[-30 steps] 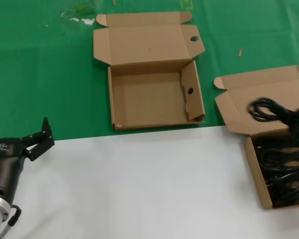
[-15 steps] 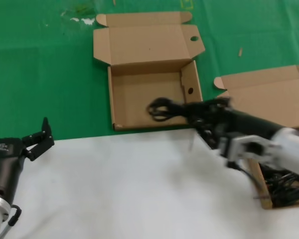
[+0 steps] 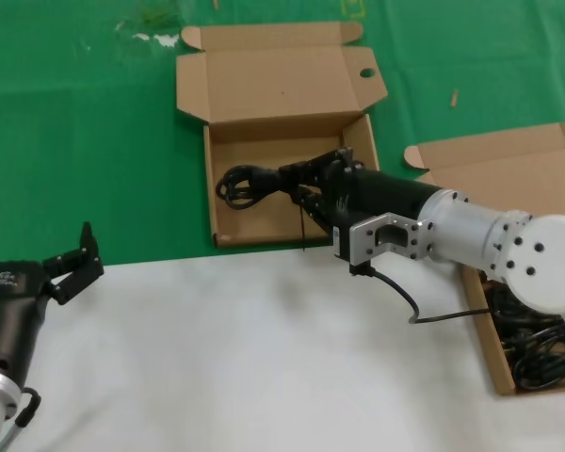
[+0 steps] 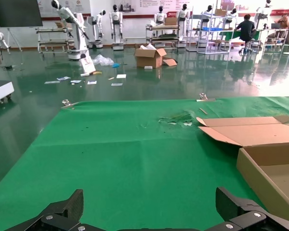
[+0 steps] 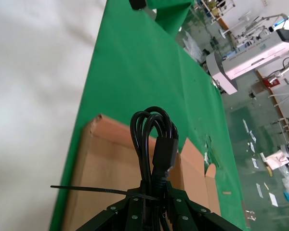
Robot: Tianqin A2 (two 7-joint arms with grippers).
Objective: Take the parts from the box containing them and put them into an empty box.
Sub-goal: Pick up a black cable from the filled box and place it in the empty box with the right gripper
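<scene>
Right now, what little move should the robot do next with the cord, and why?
Probably lower it and let go. The right hand holds the cord over the empty box, its looped end hanging above the box floor. The left hand waits, open, at the table's edge.

Coiled black power cord [image 3: 250, 182] with matte black plug, bound by a thin black cable tie [image 5: 86, 190]; further black cords [image 3: 537, 348] in a plain brown corrugated cardboard carton [image 3: 494, 202], uniform tan, unprinted. Wide shallow brown cardboard carton with holed partition [image 3: 264, 217]: same tan, unprinted, holes showing dark. Table [image 3: 94, 104]: vivid green cloth at the far part, plain white sheet [image 3: 245, 358] at the near part, with pale scuffs [image 3: 151, 28] on the green. Right hand [image 3: 301, 179]: black, on an arm with a black forearm, silver-grey bracket and white shell. Left hand [image 3: 71, 259]: black, on a black arm with a silver section.
</scene>
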